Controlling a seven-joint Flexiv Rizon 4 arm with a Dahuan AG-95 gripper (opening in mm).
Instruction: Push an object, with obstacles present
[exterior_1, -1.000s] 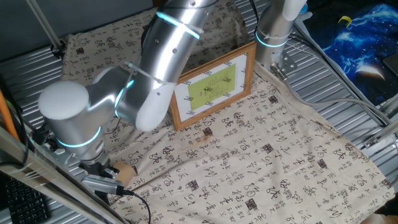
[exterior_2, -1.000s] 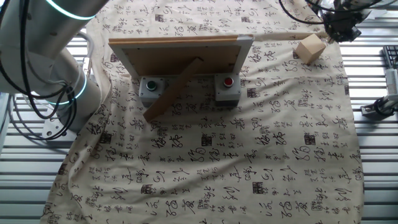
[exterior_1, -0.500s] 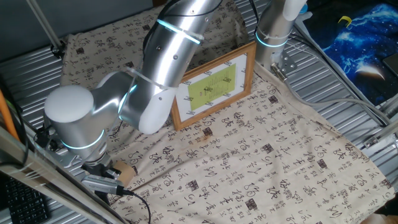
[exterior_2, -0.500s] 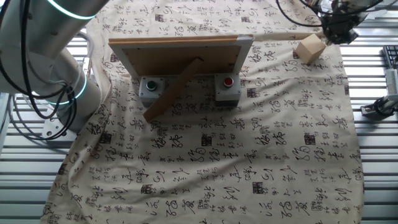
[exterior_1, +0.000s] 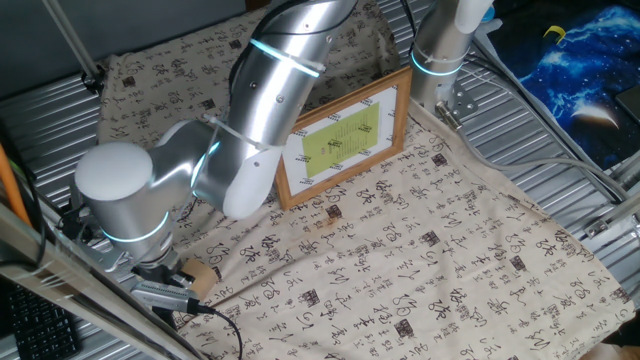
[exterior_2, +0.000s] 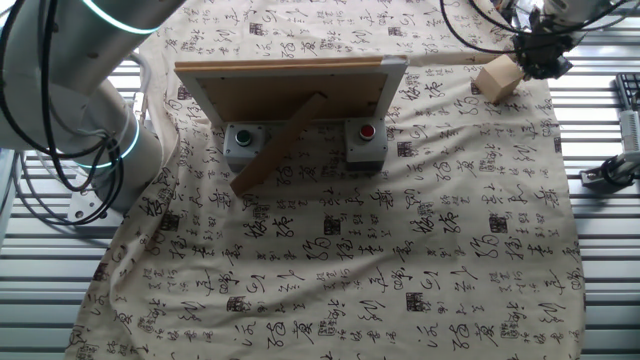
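The small light-tan wooden cube (exterior_1: 201, 277) lies on the patterned cloth near the front left corner; in the other fixed view the cube (exterior_2: 498, 78) is at the top right. My gripper (exterior_2: 541, 62) is right beside the cube and seems to touch its side, fingers close together as one dark mass, holding nothing. In one fixed view the gripper (exterior_1: 163, 272) is mostly hidden under the arm's wrist. The picture frame (exterior_1: 341, 140), with brown border, white mat and yellow-green centre, stands propped up well away from the cube; the other view shows the frame's back (exterior_2: 290, 88).
Two grey button boxes (exterior_2: 243, 141) (exterior_2: 366, 141) sit behind the frame beside its wooden stand. A second silver arm's base (exterior_1: 440, 55) stands at the cloth's far edge. Cables (exterior_1: 215, 318) run near the cube. Ribbed metal table (exterior_2: 600, 230) surrounds the cloth (exterior_1: 420, 260).
My gripper has edged a little closer to the cube and the arm's wrist has shifted slightly. The cube has barely moved. The frame is unchanged.
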